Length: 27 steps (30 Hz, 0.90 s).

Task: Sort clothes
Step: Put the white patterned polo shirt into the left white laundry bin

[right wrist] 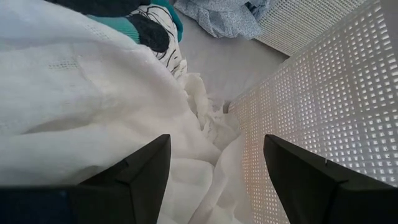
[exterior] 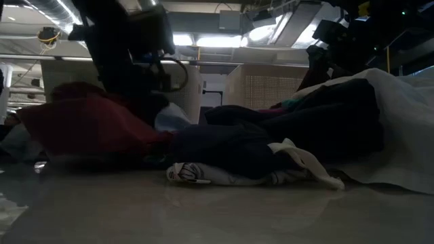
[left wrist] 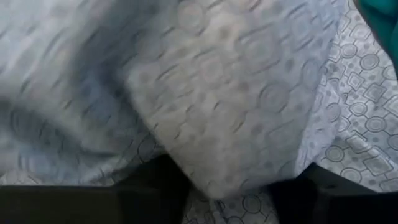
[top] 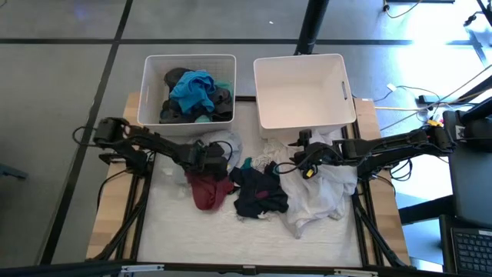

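Your left gripper (top: pixel 217 156) is pressed down into the light patterned cloth (left wrist: pixel 236 106); you cannot tell if it grips yet. Your right gripper (right wrist: pixel 214 180) hangs with its fingers apart over the white cloth (right wrist: pixel 74 106), beside the empty bin (top: pixel 304 92). More clothes (top: pixel 257 192) lie piled between them.

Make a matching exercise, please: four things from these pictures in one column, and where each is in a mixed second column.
1. blue garment
2. maroon garment
3. white garment
4. right bin

a. on the table under the right gripper
b. in the left bin
c. holds no clothes
d. on the table by the left gripper

Pairs: 1-b, 2-d, 3-a, 4-c
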{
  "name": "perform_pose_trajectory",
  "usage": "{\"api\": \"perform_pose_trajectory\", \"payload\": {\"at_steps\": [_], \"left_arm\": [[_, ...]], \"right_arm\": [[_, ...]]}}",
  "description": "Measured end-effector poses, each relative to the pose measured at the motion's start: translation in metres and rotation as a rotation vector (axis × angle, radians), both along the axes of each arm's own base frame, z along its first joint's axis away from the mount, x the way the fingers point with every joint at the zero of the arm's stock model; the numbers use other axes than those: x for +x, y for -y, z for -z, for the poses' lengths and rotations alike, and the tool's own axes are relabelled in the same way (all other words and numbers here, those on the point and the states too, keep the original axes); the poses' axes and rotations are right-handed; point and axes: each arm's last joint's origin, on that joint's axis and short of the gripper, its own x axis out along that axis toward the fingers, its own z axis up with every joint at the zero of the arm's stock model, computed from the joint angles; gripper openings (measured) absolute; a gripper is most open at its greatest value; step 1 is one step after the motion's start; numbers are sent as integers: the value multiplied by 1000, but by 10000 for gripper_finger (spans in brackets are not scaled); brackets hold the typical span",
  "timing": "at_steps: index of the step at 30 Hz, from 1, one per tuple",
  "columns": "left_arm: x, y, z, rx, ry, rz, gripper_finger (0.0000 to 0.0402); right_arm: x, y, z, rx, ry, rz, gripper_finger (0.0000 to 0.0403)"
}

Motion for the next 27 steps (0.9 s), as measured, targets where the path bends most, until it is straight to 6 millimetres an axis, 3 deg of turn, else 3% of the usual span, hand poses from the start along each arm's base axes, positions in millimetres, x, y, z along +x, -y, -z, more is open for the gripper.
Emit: {"api": "perform_pose_trajectory", "payload": {"at_steps": [8, 14, 20, 27], "left_arm": [[3, 4, 5, 33, -48, 104, 19], [8, 27, -18, 5, 1, 285, 20], [13, 48, -63, 56, 115, 448, 12], [8, 58, -125, 153, 273, 542, 16]], "right_arm": [[0, 0, 0, 11, -2, -10, 259], [0, 0, 0, 12, -2, -10, 259], [0, 0, 0, 12, -1, -10, 259], [0, 0, 0, 12, 0, -10, 259]]}}
